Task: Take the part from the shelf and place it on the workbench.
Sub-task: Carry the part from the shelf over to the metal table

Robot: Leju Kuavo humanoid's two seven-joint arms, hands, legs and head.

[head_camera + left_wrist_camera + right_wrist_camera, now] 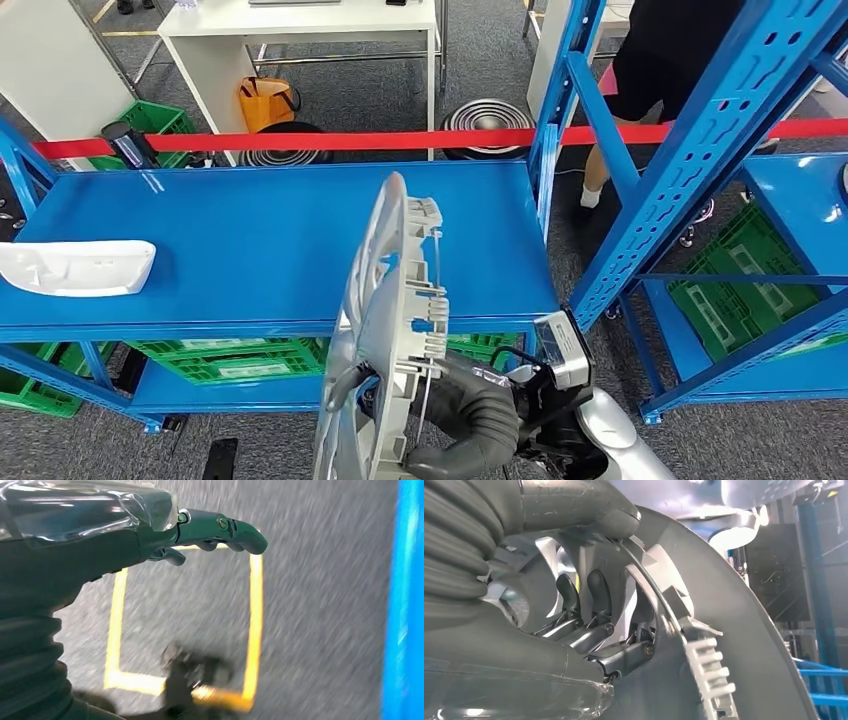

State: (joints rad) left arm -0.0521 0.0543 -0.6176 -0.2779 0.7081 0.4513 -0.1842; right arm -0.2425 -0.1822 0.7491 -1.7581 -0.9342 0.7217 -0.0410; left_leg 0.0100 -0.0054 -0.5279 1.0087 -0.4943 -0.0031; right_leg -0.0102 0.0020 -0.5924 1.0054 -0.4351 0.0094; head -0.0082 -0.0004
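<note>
Right hand (470,420) has its fingers (596,592) hooked through the round silver-grey plastic wheel cover (385,310), holding it on edge in front of the blue counter (280,250). Left hand (200,535) carries nothing, fingers nearly straight, above the carpet.

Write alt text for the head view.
The robot's right hand holds a round silver-grey plastic wheel cover upright, edge-on, in front of a blue metal shelf surface. A white moulded plastic part lies at the shelf's left end; a red barrier tape runs behind.
</note>
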